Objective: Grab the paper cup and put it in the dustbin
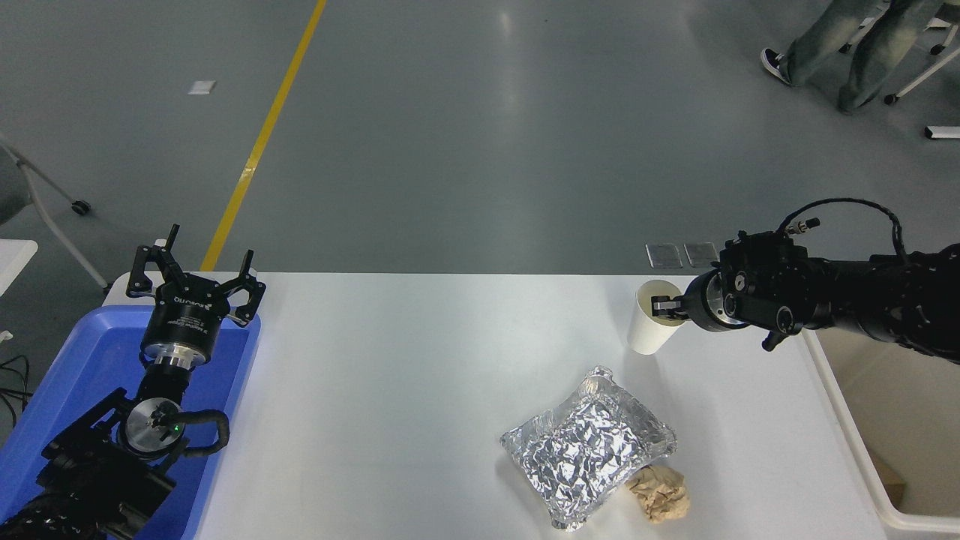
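Observation:
The white paper cup [646, 328] hangs upright just above the table at the right back, its cream inside showing. My right gripper [667, 307] comes in from the right edge and is shut on the cup's near rim, one finger inside the mouth. The dustbin [851, 431], a cream-white tub, sits off the table's right edge, below the right arm. My left gripper [195, 279] is parked open over the blue tray at the lower left.
A crumpled foil packet [589, 442] lies on the table in front of the cup, with a brown paper ball [660, 491] at its right corner. A blue tray [67, 390] sits at the left. A person's legs [847, 45] are at the top right.

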Tool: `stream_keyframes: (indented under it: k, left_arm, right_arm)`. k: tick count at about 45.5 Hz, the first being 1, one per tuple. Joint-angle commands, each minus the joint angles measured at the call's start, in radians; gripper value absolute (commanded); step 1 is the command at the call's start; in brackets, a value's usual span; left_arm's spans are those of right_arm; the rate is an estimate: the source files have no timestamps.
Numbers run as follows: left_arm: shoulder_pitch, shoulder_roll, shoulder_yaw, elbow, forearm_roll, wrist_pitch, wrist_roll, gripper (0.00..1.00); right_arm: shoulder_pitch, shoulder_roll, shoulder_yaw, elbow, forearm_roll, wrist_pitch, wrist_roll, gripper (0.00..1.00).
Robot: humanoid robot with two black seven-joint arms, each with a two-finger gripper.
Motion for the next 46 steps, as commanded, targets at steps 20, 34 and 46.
stream_keyframes:
  k: [20,34,46]
  left_arm:
    - [0.002,0.0,0.0,0.0,0.0,0.0,0.001,1.0]
    - [0.002,0.0,0.0,0.0,0.0,0.0,0.001,1.0]
    - [0.0,0.0,0.0,0.0,0.0,0.0,0.0,1.0]
  right_arm:
    - [0.854,-0.265,-0.079,0.408,0.012,0.478,-0.003,0.0]
    - [0.909,-0.27,-0.133,0.408,0.008,0.478,-0.005,0.0]
    - [0.878,-0.457,-0.222,0.396,-0.23,0.474,0.0,0.0]
